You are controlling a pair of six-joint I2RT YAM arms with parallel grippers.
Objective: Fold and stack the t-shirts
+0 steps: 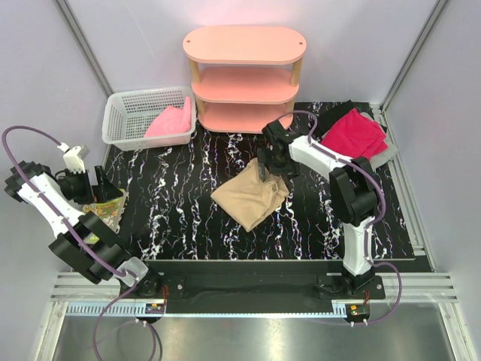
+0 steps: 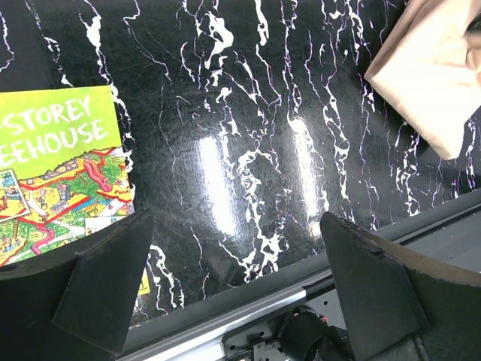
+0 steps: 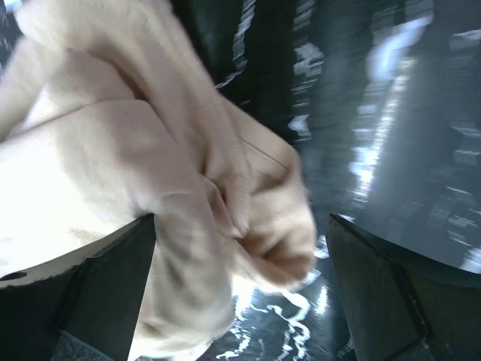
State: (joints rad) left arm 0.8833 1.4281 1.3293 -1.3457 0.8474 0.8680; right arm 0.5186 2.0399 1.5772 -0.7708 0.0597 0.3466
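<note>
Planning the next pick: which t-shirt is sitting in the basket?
The light pink t-shirt, inside the white basket at the far left. The tan t-shirt lies mid-table; the magenta t-shirt rests at the far right corner.

Crumpled tan t-shirt [image 1: 250,197] centre; magenta t-shirt [image 1: 355,134] far-right

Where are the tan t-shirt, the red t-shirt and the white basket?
tan t-shirt [image 1: 252,197], top view, middle of the folded cloth
red t-shirt [image 1: 355,134], top view, centre of its upper face
white basket [image 1: 118,117], top view, its left mesh wall
</note>
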